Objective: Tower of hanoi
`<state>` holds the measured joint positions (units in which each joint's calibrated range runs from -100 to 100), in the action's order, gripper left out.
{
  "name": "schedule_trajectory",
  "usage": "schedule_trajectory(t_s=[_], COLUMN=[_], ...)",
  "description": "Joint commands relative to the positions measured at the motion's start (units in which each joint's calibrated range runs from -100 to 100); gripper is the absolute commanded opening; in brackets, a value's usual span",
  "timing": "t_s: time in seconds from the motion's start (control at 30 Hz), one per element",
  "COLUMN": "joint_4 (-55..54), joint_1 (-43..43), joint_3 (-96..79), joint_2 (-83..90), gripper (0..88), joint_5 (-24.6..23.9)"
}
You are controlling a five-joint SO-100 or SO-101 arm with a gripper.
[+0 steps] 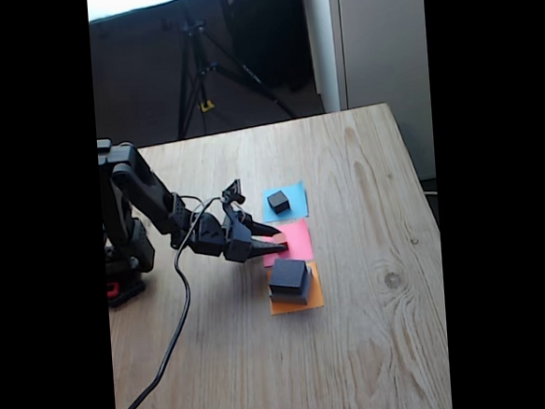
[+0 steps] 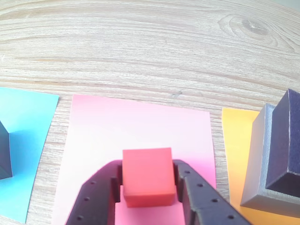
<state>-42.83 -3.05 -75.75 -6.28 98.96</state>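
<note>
Three dark blocks: one on blue paper, two stacked on orange paper. The end effector grasps one small red cube over pink paper

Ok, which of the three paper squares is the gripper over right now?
The pink paper square, the middle one. The gripper holds the red cube above it; the blue square carries one dark block, the orange square a two-block stack.

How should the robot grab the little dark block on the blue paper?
Pinch the small dark block across two opposite flat sides, coming from above. It stands alone on the blue paper, with free space around it. The pincer is shut on the red cube now.
</note>
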Motion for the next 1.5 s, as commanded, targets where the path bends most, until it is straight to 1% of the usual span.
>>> schedule_trajectory(t_s=[0.0,0.1,0.2,0.3,0.47,0.53,0.6,0.67,0.73,0.93,1.03,1.17,1.3,1.47], joint_4=[2.0,4.75,10.98,20.94,45.38,54.85,65.05,75.01,83.34,104.63,114.59,123.89,130.77,135.71], joint_1=[-0.17,-0.17,0.08,0.66,2.34,3.09,3.84,4.84,5.68,8.19,9.86,12.2,14.37,17.13], joint_3=[0.84,1.11,1.48,2.39,8.75,12.75,17.57,22.66,28.02,45.39,56.3,67.84,76.57,78.84], joint_2=[1.14,3.64,9.31,17.64,32.25,36.34,40.12,43.38,45.72,48.3,47.77,46.63,46.56,49.21], gripper=[0.5,0.5,0.5,0.5,0.6,0.6,0.7,1.0,1.1,1.0,0.9,0.9,1.0,1.0], joint_5=[1.04,0.87,-2.8,-7.32,-15.35,-17.19,-18.52,-18.86,-20.53,-22.7,-25.38,-27.72,-29.39,-29.56])
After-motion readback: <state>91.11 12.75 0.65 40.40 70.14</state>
